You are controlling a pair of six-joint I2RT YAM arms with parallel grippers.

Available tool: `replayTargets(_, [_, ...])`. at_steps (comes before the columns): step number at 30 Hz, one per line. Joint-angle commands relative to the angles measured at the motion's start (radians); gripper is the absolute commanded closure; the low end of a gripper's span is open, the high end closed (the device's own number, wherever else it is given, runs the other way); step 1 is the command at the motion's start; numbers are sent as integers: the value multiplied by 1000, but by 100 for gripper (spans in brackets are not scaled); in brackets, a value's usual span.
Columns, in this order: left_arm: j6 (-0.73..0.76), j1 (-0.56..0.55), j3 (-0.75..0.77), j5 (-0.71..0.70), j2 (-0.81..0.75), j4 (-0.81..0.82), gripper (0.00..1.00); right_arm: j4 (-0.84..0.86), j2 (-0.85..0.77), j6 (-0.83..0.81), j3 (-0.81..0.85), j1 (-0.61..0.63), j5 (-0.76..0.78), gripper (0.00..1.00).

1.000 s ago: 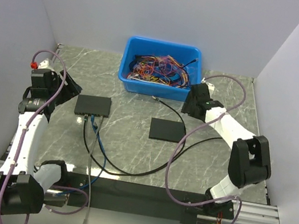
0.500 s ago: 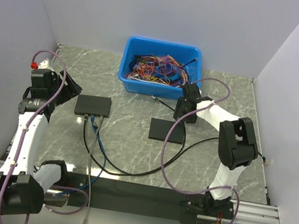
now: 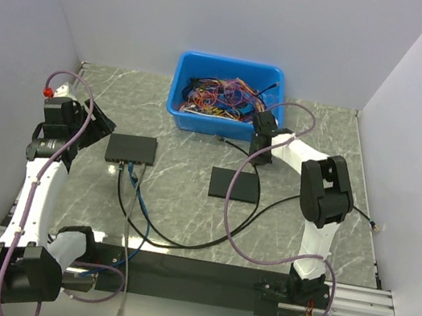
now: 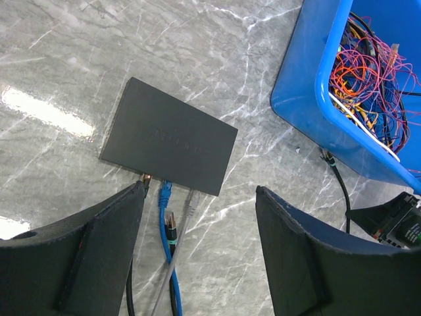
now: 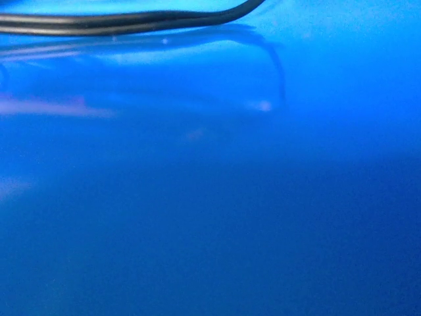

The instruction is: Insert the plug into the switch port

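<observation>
Top external shows the flat dark charcoal rectangular switch box [image 3: 132, 148], its socket row [image 4: 164, 178] along the near edge. Just left of the box, the left gripper [image 4: 200, 189] hovers wide open and empty. Well right of the box, the right gripper [image 3: 260, 149] sits by the blue plastic bin [image 3: 201, 121] and the thin black cable's plug end [image 3: 218, 138]; whether its jaws hold anything cannot be told

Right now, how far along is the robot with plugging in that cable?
Early. Already there: a blue plug and a grey plug sit at the switch port row. In hand: the right end effector is close to the blue bin wall, near a black cable with a loose end; a grip can't be seen. The left end effector hangs open above the switch. Left: carrying that end over and inserting it.
</observation>
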Motion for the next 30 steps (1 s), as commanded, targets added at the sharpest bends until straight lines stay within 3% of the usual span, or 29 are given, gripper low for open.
replayTargets(1, [19,5,-4,13,-20,24,26,-88,66,7,-63,-2,-97,93])
replayTargets(3, [19,6,-4,13,-16,26,26,-76,58,3,-82,1,-109,100])
replayTargets(8, [19,6,-3,10,-9,24,27,-39,-29,-19,-74,43,-99,100])
replayTargets(20, [24,6,-10,45,-23,49,27,-160,-271,-49,3,214,243,100])
replayTargets(25, [16,5,-20,137,-39,101,27,-164,-356,-42,-51,255,220,100])
replayTargets(30, [-40,0,-75,269,-87,196,26,-119,-420,-29,-88,288,92,100])
